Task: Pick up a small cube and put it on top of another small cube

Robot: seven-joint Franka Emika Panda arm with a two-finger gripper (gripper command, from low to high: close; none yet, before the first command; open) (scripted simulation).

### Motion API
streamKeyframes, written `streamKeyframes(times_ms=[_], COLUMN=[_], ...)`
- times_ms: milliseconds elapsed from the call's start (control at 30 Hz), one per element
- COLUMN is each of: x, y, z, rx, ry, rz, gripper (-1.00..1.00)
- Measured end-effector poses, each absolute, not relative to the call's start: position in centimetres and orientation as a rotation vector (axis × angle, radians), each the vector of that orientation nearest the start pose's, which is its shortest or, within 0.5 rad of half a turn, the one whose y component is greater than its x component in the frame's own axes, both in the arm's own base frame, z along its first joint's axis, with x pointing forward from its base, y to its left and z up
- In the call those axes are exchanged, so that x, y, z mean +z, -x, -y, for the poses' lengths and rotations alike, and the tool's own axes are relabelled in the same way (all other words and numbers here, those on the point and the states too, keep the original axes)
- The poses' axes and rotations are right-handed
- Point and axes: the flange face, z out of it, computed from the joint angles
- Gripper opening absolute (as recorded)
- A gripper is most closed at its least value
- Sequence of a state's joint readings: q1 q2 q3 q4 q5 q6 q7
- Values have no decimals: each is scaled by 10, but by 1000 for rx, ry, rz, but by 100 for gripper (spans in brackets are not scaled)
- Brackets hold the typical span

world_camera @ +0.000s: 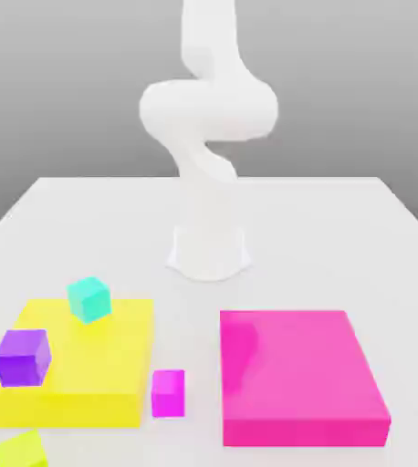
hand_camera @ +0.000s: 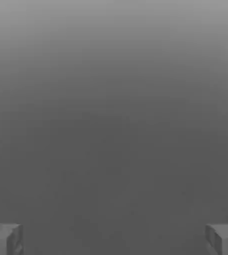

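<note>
The gripper (hand_camera: pixel 114 239) stands spread wide, holding nothing. The lime cube (world_camera: pixel 23 450) sits on the table in front of the yellow block (world_camera: pixel 112 383), where the teal cube (world_camera: pixel 89 299) rests (a purple cube (world_camera: pixel 22 357) nearby). Crowding risks a wrong pick, or nudging the teal cube off.

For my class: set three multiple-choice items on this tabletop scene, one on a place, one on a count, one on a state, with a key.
1. Where does the teal cube rest?
A. on the yellow block
B. on the magenta block
C. on the bare table

2. How many small cubes are in the exterior view?
A. two
B. four
C. six

3. How is the gripper?
A. shut on a cube
B. open, holding nothing
C. shut, empty

Key: 1 A, it sits at the block's far edge. 2 B, teal, purple, magenta, lime. 3 B, fingertips wide apart, gap empty.
</note>
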State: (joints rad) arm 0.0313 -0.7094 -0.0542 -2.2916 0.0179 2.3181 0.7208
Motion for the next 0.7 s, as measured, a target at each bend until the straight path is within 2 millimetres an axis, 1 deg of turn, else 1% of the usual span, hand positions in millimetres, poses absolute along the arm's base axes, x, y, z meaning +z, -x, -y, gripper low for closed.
streamKeyframes(times_ms=[67, 167, 267, 367, 533, 700], x=[659, 620, 577, 532, 452, 371], y=[-405, -439, -468, -492, -520, -533], z=[29, 47, 64, 82, 112, 146], rx=[-873, -776, -685, -598, -460, -328], ry=[2544, 2606, 2663, 2716, 2802, 2888], rz=[-946, -894, -844, -795, -717, -645], gripper=[0, 0, 0, 0, 0, 0])
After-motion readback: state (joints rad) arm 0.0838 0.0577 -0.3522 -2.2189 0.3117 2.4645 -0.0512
